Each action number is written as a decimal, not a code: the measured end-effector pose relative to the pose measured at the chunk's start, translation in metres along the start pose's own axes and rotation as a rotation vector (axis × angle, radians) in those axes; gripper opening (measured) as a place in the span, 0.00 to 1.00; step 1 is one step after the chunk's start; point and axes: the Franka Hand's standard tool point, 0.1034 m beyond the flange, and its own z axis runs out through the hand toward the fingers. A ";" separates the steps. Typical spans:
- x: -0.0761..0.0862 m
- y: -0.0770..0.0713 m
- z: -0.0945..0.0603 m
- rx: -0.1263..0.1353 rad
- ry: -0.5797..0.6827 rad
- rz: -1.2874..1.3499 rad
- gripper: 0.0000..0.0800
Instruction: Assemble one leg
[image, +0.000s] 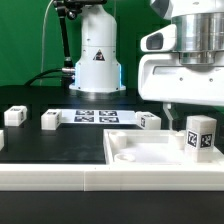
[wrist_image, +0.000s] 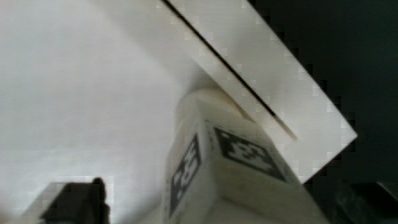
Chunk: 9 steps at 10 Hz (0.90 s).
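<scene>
A leg (image: 201, 136), a white block with a marker tag, stands upright at the right corner of the white panel (image: 140, 152) in the exterior view. My gripper (image: 196, 120) is open and straddles the leg from above. One finger (image: 167, 112) shows clear of the leg's side; the other is hidden. In the wrist view the leg (wrist_image: 235, 160) rises between the two dark fingers (wrist_image: 75, 202) of my gripper (wrist_image: 219, 205), with a gap on each side, and the panel (wrist_image: 89, 90) lies beneath. I cannot tell whether the leg is seated in the panel.
Three more legs lie on the black table: one at the far left (image: 14, 116), one left of centre (image: 50, 120), one behind the panel (image: 150, 121). The marker board (image: 95, 116) lies at the back. The robot base (image: 97, 55) stands behind it.
</scene>
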 end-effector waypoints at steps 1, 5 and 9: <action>0.001 0.001 0.000 -0.008 -0.005 -0.127 0.81; 0.002 -0.001 0.000 -0.060 -0.034 -0.508 0.81; 0.002 -0.001 0.001 -0.070 -0.028 -0.700 0.81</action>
